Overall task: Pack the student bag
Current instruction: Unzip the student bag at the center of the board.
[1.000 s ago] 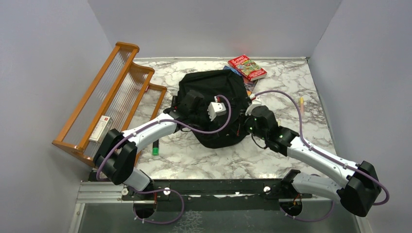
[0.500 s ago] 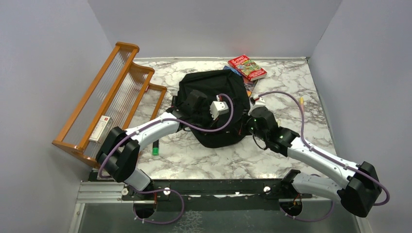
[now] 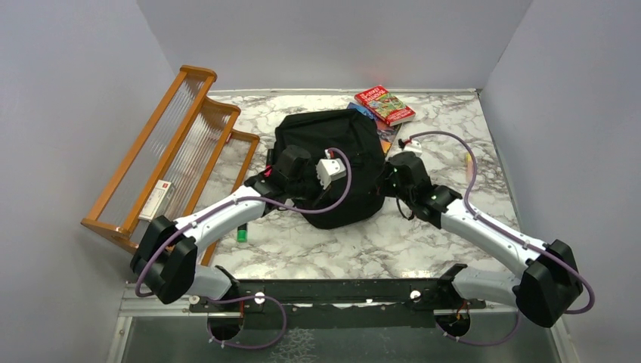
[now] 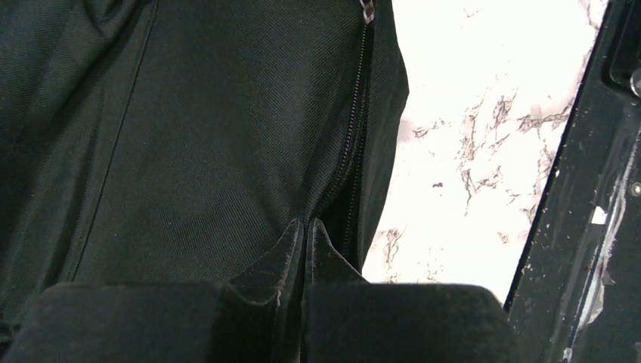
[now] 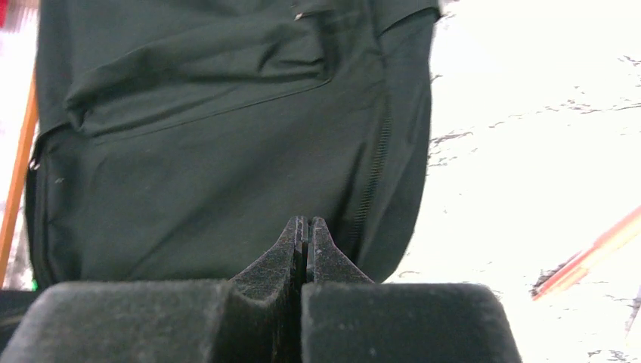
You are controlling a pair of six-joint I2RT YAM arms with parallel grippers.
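Fingertips of left gripper pressed together with no gap, set against black fabric of student bag just beside a line of zip teeth. Pinch on cloth between the pads: not possible to tell. Fingertips of right gripper likewise closed flat on one another, with nothing visibly between, poised low at the bag's side panel next to a second run of zip teeth.

Outward from the fingers, bag seen lying flat on marble table, about mid-table and slightly toward the far side, between the two arms. Left gripper over its near-left part, right gripper at its right edge. Zip run at the left gripper looked parted, the one at the right gripper shut.

Around the bag: red book just beyond its far right corner, green marker near the left forearm, orange pencil well to the right, small white box resting in wooden rack at far left. None of these appeared packed.

Step in hand, judged: opening of the bag, at the stage of seeking purchase along the zip. Packing proper not yet begun.

Next move, judged: called for parted jaws re-closed on a zip pull, possibly the metal piece at the upper edge of the left wrist view. Then a draw along the teeth, with the other gripper bracing the soft fabric against bunching.
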